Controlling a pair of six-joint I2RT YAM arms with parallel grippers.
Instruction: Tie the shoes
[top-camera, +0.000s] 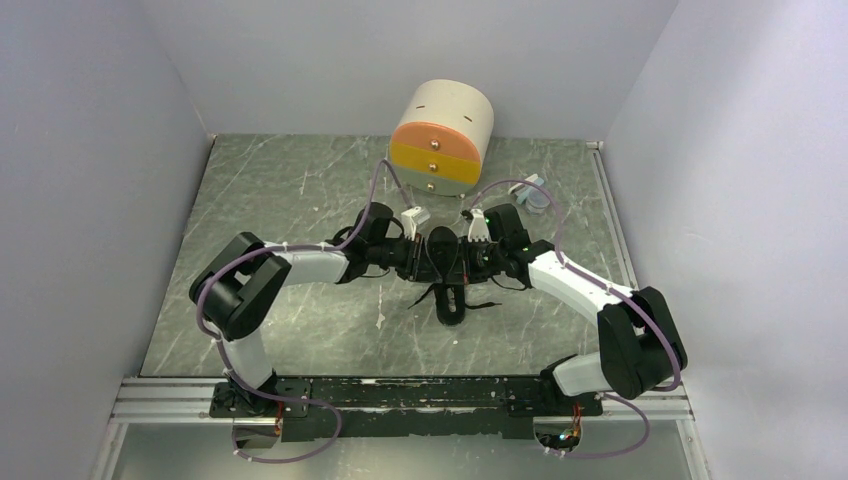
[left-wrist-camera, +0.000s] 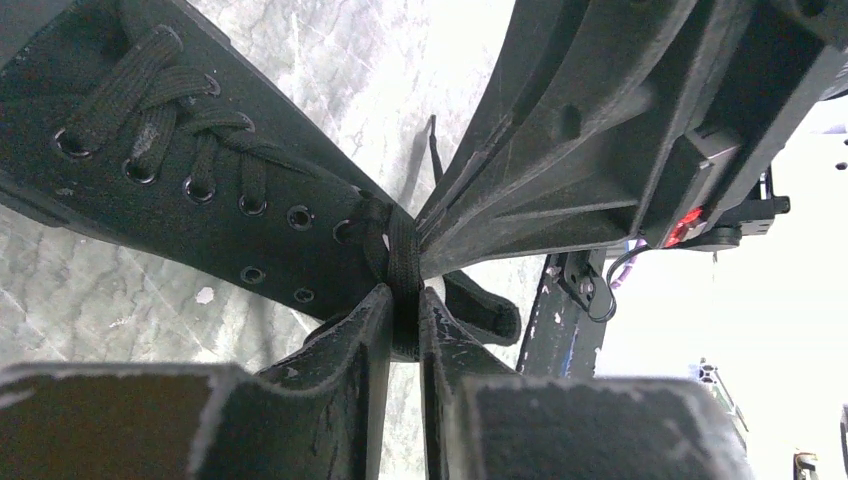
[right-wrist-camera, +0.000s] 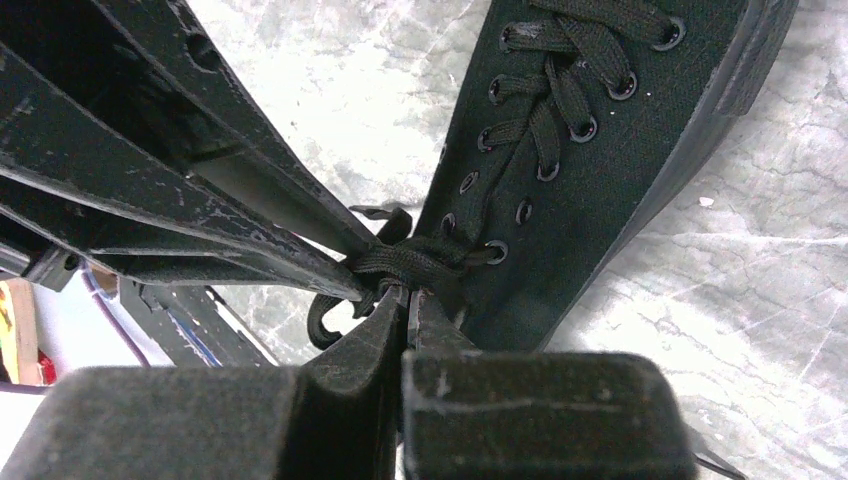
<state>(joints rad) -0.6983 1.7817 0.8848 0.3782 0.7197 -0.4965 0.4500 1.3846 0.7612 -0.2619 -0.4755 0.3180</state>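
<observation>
Both arms meet over the shoe (top-camera: 452, 300), which lies on the marbled table (top-camera: 300, 190) midway between them, near the round drawer box (top-camera: 443, 137). My left gripper (left-wrist-camera: 405, 315) is clenched on a flat strand of the laces (left-wrist-camera: 403, 262) just above the top eyelets. My right gripper (right-wrist-camera: 408, 305) is pinched onto the same bunch from the opposite side, and the two sets of fingertips almost touch. I judge the shoe light, with a soft canvas upper, so a hard pull would likely drag or tip it instead of tightening the laces. The laces look limp and woven, grippy enough to hold, but a loop will collapse unless kept taut. The best hold is on a strand close to the eyelets, not on the upper. The fingers hide whether a knot has formed.
</observation>
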